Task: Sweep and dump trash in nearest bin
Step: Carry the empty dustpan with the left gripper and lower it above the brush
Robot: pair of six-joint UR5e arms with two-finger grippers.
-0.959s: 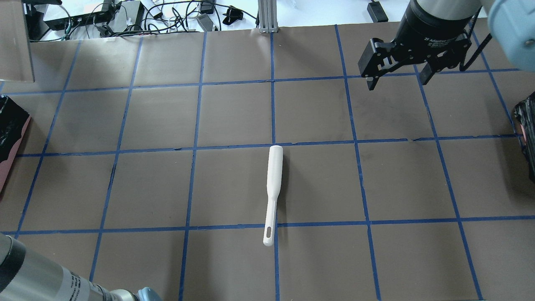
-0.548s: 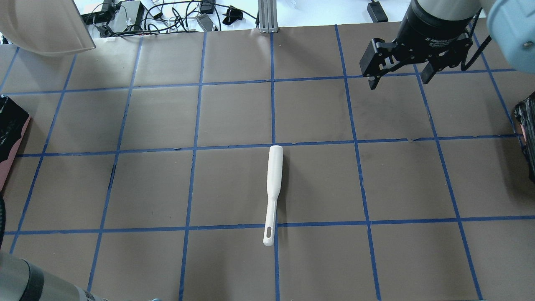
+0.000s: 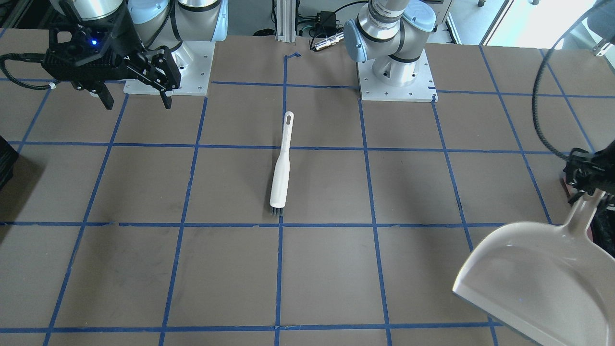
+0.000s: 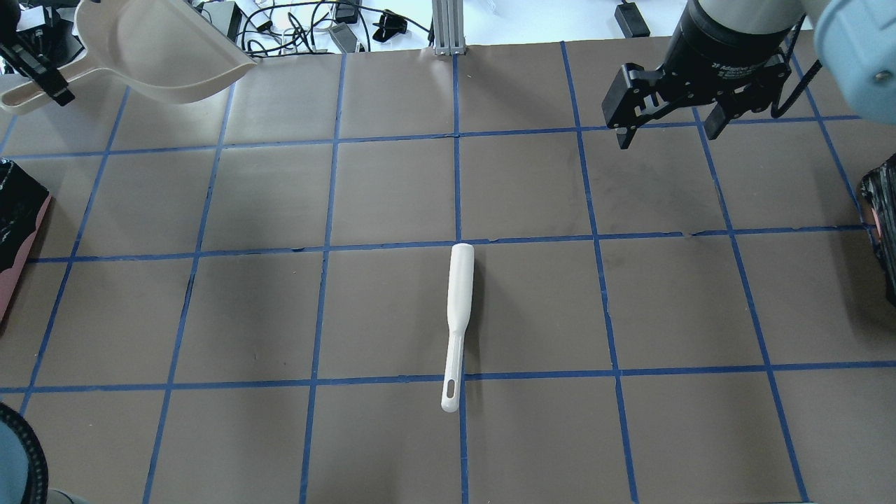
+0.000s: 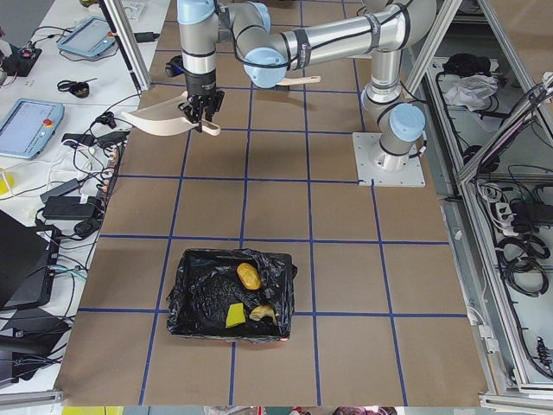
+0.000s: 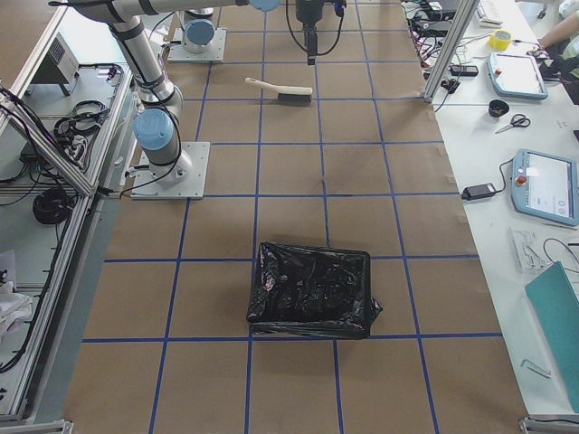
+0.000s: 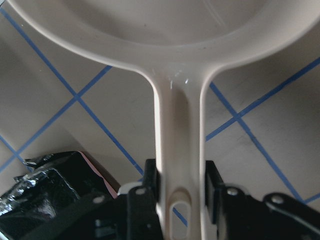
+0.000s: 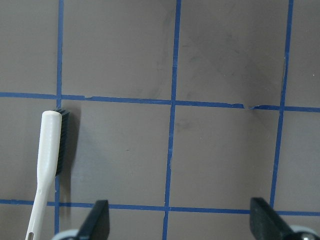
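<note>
Well, only your left-side view shows trash [image 5: 249,277] in the bin [image 5: 229,296]; overhead crops it. L gripper [image 7: 181,180] clamps the dustpan [image 4: 161,49]; R gripper's [image 4: 666,136] wide, beyond the brush [image 4: 458,308].

We count 1 dustpan [image 4: 161,49] | 1 brush [image 4: 460,287] | 2 bins: left-end bin [image 5: 181,296], right-end bin [image 6: 312,327] | 3 trash pieces: brown lump [image 5: 249,276], sponge [image 5: 233,316], bread piece [image 5: 262,311]

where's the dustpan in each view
Exterior front-facing: dustpan in the lower right corner.
Overhead exterior: dustpan top left.
Exterior left: dustpan upper left, at the near arm's tip.
Exterior right: not in it.
Left wrist: dustpan fills the top, handle running down.
Right wrist: not in it.
Shared landmark: the left pincer shut on its handle.
</note>
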